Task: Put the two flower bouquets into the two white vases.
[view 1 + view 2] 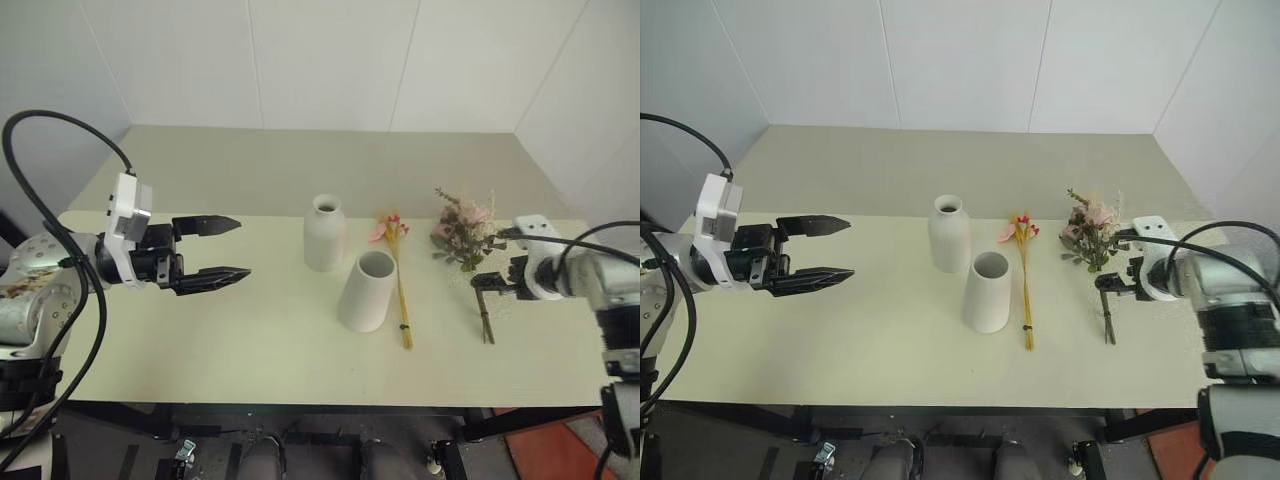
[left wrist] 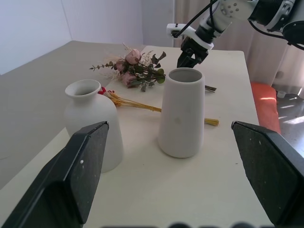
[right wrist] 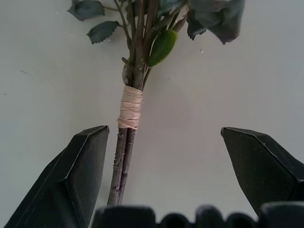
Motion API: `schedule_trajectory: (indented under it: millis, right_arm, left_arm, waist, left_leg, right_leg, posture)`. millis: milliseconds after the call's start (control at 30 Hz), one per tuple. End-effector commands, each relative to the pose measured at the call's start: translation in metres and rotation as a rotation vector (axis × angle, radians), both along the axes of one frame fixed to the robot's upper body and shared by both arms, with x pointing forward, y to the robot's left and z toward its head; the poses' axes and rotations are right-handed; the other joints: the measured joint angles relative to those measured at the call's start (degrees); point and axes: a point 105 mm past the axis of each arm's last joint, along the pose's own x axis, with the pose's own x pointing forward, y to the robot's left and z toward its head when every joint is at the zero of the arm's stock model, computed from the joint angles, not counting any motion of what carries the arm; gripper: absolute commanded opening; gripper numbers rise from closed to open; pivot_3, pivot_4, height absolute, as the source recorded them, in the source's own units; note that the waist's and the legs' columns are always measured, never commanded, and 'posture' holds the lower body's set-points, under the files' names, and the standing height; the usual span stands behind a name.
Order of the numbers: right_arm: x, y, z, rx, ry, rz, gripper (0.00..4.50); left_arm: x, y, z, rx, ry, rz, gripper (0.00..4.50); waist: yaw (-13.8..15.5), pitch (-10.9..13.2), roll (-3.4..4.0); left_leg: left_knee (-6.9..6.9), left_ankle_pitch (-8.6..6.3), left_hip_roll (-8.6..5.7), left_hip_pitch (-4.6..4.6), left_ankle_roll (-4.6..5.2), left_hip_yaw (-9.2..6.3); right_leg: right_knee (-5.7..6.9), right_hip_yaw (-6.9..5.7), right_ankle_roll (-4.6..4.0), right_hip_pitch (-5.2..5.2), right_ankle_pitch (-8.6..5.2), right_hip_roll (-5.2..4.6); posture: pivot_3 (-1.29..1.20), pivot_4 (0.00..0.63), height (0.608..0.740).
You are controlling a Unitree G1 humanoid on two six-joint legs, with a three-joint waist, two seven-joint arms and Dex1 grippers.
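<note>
Both white vases look like matt, unglazed ceramic: the bottle-shaped vase (image 1: 324,234) and the cone vase (image 2: 182,112), whose smooth wall bears a faint speck. The bench (image 1: 250,340) has a smooth, pale, low-sheen top. The bushy bouquet (image 3: 135,57) has rough woody stems bound with dull tan cord and leathery leaves. The slim bouquet (image 1: 400,290) has dry, straw-like stalks. The left claw (image 2: 168,175) fingers (image 2: 71,175) are black grainy plastic.

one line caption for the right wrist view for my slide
Open right claw poised over the twine-wrapped stems of the dried bouquet lying on the table.
</note>
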Motion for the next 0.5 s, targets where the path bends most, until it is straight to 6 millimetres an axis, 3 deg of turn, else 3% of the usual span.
schedule_trajectory:
  millis: [33, 100, 300, 400, 433, 500]
  right_arm:
    - [0.011, 0.001, 0.005, -0.019, -0.029, 0.008, 4.05]
    - [0.014, 0.004, 0.003, -0.020, -0.027, 0.012, 3.58]
    - [0.018, 0.002, 0.001, -0.028, -0.042, -0.009, 1.48]
    - [0.021, -0.004, 0.009, -0.021, -0.087, -0.054, 0.49]
    - [0.022, -0.005, 0.017, -0.013, -0.118, -0.070, 0.24]
    - [0.025, -0.006, 0.028, -0.001, -0.163, -0.088, 0.22]
  left_arm:
    - [-0.003, 0.000, 0.010, 0.005, -0.054, -0.013, 4.50]
    - [-0.004, 0.001, 0.011, 0.008, -0.056, -0.006, 4.50]
    - [-0.006, 0.005, 0.010, 0.008, -0.057, 0.018, 4.50]
    - [-0.005, 0.007, 0.010, 0.001, -0.054, 0.045, 4.50]
    - [-0.005, 0.008, 0.008, 0.001, -0.045, 0.061, 4.50]
    - [-0.003, 0.009, 0.006, 0.004, -0.036, 0.086, 4.50]
  waist:
    - [-0.02, 0.01, 0.01]
    - [-0.03, 0.01, 0.01]
    - [-0.01, 0.01, 0.01]
    - [-0.01, 0.01, 0.01]
    - [-0.02, 0.01, 0.01]
    - [-0.01, 0.02, 0.03]
  left_leg:
    - [0.00, 0.00, 0.00, -0.01, 0.00, 0.00]
    - [0.00, 0.00, 0.02, -0.01, 0.00, 0.00]
    - [0.01, 0.00, 0.02, 0.01, 0.00, 0.00]
    - [0.01, 0.00, 0.03, 0.01, 0.00, 0.00]
    - [0.00, 0.00, 0.03, 0.01, 0.00, 0.00]
    - [0.00, 0.00, 0.03, 0.01, 0.00, 0.00]
  right_leg:
    - [0.00, 0.00, 0.00, 0.00, 0.01, 0.00]
    - [0.01, 0.00, 0.01, -0.01, 0.01, 0.02]
    - [0.02, 0.00, 0.03, 0.00, 0.01, 0.02]
    - [0.02, 0.00, 0.03, 0.01, 0.02, 0.03]
    - [0.03, 0.00, 0.02, 0.01, 0.03, 0.03]
    - [0.04, 0.00, -0.02, 0.00, 0.05, 0.03]
  posture:
    - [0.00, 0.150, 0.740]
    - [0.00, 0.150, 0.740]
    - [0.00, 0.150, 0.740]
    - [0.00, 0.150, 0.740]
    - [0.00, 0.150, 0.740]
    - [0.00, 0.150, 0.740]
